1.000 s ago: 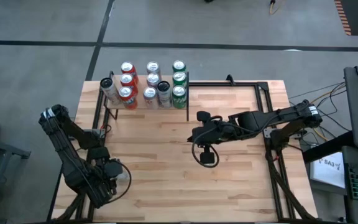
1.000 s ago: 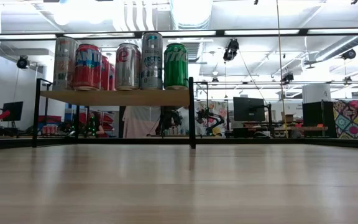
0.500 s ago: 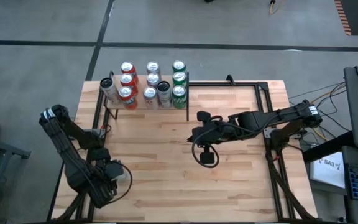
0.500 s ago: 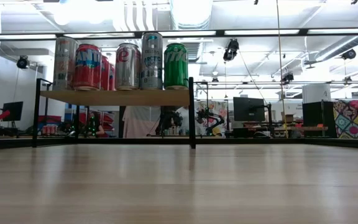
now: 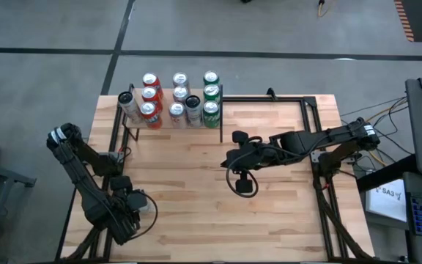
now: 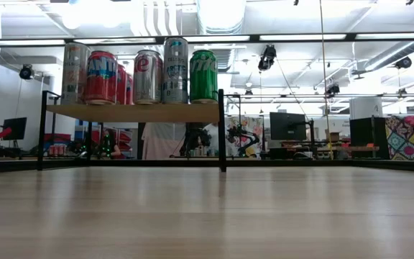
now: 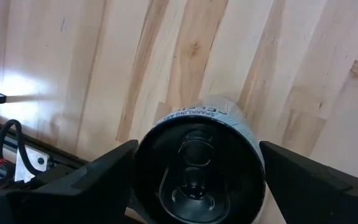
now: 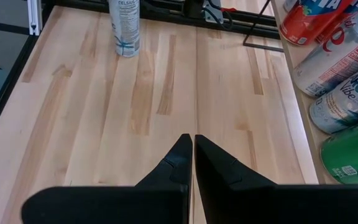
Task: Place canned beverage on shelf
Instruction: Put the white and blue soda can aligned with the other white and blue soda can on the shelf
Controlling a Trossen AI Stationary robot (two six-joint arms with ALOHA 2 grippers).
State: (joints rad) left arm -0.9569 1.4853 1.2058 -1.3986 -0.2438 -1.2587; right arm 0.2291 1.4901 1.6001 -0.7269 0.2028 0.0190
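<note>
A white and pale-blue beverage can (image 7: 197, 168) with a dark top stands upright on its base near the table's near-left corner (image 8: 124, 28). My left gripper (image 5: 130, 209) points down over it, open, with one finger on either side of the can's top. The shelf (image 6: 135, 112), a small light wood board on black posts, stands at the far left and carries several upright cans (image 5: 178, 99). My right gripper (image 8: 193, 140) hovers shut over the middle of the table (image 5: 231, 158), with nothing in it.
Red, silver and green cans (image 6: 139, 75) fill much of the shelf's top. A black metal frame (image 5: 306, 103) runs along the table's far and right edges. The plank tabletop (image 5: 196, 191) lies bare between the two arms.
My left gripper has come down over the can on the table, still open and without turning. The can has kept its place. My right arm has kept still.
</note>
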